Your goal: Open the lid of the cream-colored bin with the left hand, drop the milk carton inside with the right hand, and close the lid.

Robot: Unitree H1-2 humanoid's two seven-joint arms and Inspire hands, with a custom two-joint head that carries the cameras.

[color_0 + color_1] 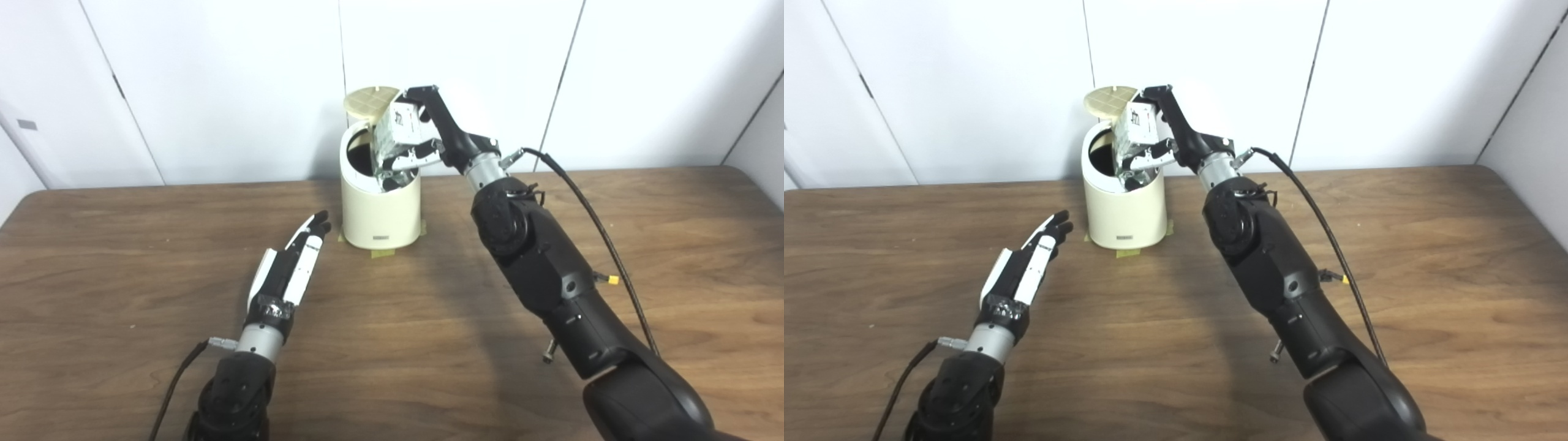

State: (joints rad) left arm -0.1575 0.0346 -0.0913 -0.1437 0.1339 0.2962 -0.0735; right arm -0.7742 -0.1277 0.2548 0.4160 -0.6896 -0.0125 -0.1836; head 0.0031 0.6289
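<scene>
A cream-colored bin (380,211) stands at the back middle of the table, its round lid (370,101) tipped up behind the dark opening. My right hand (429,138) is shut on a milk carton (395,138), holding it tilted over the bin's right rim, its lower end at the opening. My left hand (291,263) hovers low over the table in front and to the left of the bin, open, fingers stretched toward the bin's base without touching it.
The brown wooden table (122,245) reaches back to a white panelled wall. Tape patches (384,251) mark the bin's base. A black cable (588,214) loops off my right forearm.
</scene>
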